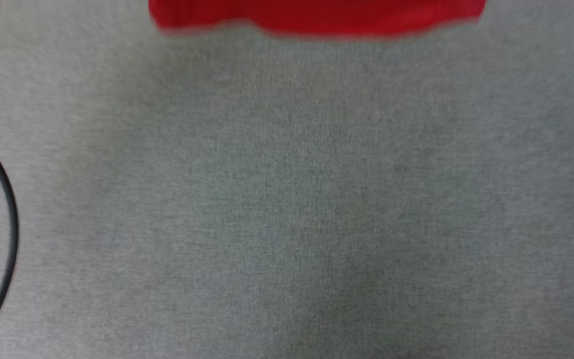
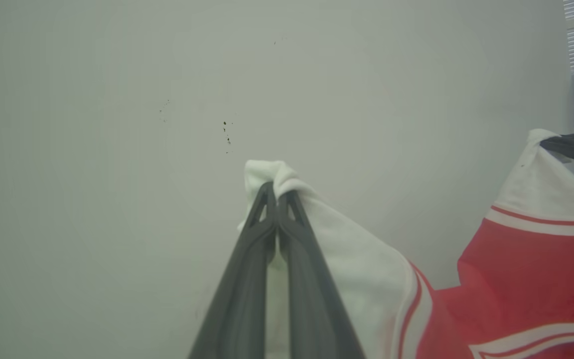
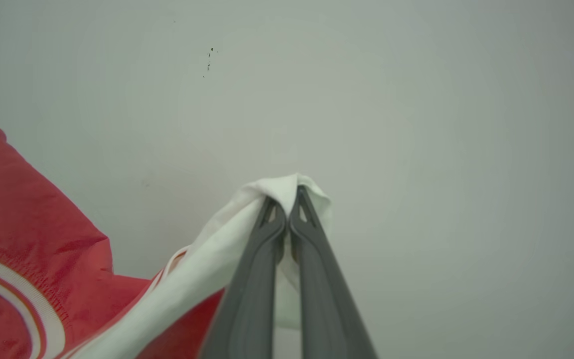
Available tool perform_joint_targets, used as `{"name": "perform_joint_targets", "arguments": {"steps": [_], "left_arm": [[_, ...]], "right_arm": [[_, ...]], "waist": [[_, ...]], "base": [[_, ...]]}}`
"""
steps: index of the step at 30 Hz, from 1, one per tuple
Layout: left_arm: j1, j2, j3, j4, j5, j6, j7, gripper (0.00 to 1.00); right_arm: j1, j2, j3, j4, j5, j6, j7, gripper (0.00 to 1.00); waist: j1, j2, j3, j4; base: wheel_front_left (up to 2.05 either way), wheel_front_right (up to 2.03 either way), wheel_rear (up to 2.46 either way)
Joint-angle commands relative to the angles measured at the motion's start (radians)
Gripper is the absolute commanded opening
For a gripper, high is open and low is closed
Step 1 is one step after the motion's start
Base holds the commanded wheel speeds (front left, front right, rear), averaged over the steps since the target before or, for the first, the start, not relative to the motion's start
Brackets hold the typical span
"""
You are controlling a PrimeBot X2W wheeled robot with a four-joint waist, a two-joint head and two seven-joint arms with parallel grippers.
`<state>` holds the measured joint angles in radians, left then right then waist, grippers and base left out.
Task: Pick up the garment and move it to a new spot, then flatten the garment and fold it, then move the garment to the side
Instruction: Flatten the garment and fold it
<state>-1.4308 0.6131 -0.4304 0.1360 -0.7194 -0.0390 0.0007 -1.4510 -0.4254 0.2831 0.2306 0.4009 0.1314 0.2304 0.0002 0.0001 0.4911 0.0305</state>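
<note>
While the left gripper [image 2: 277,192] and the right gripper [image 3: 292,197] each pinch a white sleeve [image 2: 357,259] of the red jersey [image 2: 531,269] tight, its blurry bottom edge peeks in at the far side of the grey floor [image 1: 287,199], cut off at the top, with its middle hidden from sight.

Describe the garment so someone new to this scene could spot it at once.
Start from the wide grey surface in the head view: the red band at its top edge is the garment. Its white sleeves are pinched, one in the left pincer, one in the right pincer. Unlike the thin black cable nearby, it is bright red cloth with striped trim.
</note>
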Motion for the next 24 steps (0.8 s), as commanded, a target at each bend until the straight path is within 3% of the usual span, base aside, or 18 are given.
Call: {"name": "perform_joint_targets", "arguments": {"steps": [1, 6, 11, 17, 24], "left_arm": [[-0.039, -0.010, 0.000, 0.025, 0.013, -0.007, -0.016, 0.00], [-0.159, -0.036, -0.004, 0.132, 0.032, -0.034, -0.047, 0.00], [-0.181, -0.049, -0.009, 0.220, 0.033, -0.051, -0.101, 0.00], [-0.060, -0.036, -0.020, 0.261, 0.017, -0.064, -0.175, 0.00], [0.213, -0.007, -0.012, 0.225, -0.012, -0.039, -0.235, 0.00]], "right_arm": [[-0.041, 0.010, 0.005, 0.027, -0.005, -0.001, -0.018, 0.00], [-0.182, 0.031, 0.025, 0.157, -0.039, -0.001, -0.075, 0.00], [-0.220, 0.050, 0.057, 0.251, -0.042, -0.001, -0.138, 0.00], [-0.111, 0.040, 0.122, 0.323, -0.018, -0.001, -0.211, 0.00], [0.124, 0.010, 0.199, 0.316, 0.029, -0.001, -0.299, 0.00]], "waist": [[-0.0002, -0.0001, 0.090, -0.004], [-0.0002, -0.0001, 0.171, -0.006], [-0.0002, -0.0001, 0.212, -0.008], [-0.0002, -0.0001, 0.189, -0.016], [-0.0002, -0.0001, 0.091, -0.026]], "base": [[0.00, 0.00, 0.00], [0.00, 0.00, 0.00], [0.00, 0.00, 0.00], [0.00, 0.00, 0.00], [0.00, 0.00, 0.00]]}}
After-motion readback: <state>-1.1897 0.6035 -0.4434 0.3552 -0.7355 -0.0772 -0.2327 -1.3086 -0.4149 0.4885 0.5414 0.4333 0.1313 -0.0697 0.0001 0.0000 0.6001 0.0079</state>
